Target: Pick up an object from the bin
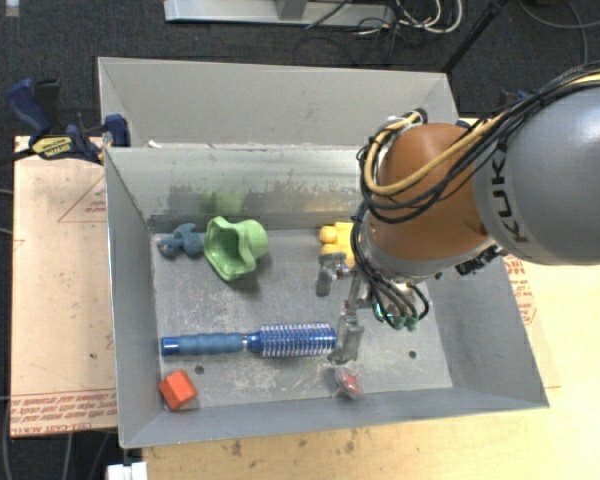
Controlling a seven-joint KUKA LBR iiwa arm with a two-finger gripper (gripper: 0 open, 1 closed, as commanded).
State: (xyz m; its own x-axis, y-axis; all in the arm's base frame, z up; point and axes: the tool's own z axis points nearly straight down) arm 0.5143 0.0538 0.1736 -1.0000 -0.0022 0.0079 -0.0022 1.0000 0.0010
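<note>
Where gripper (338, 308) hangs, jaws apart and empty, crowded by blue hairbrush (270, 342) head, yellow toy (335, 236), pinkish scrap (348, 383).

Green cup-shaped toy (235, 246) at the back of the bin (130, 298), small blue piece (180, 242) just left of it, yellow toy (335, 240) to the right, blue hairbrush (250, 343) lying across the floor, orange block (178, 390) at front left.

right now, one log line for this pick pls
gripper: at bristle end of blue hairbrush | jaws: open, empty | also near: small pink thing
</note>
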